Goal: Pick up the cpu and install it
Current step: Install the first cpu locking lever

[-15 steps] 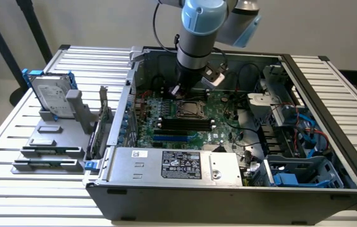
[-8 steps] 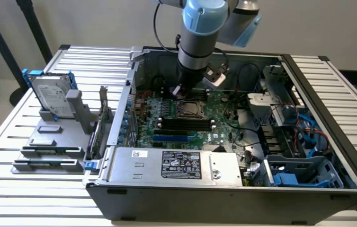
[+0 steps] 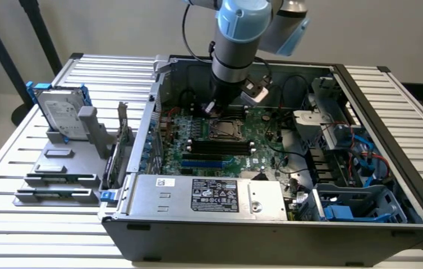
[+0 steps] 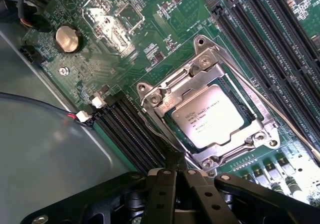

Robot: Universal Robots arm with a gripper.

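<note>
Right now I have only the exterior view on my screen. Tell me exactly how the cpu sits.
Observer: The cpu lies flat on the motherboard, printed side up.
Operator: Describe what is around it.
Observer: A metal frame surrounds it; latched or not, I cannot tell.
Operator: Report the gripper.
Observer: The gripper is shut and empty, by the frame's edge, not over the cpu.
</note>
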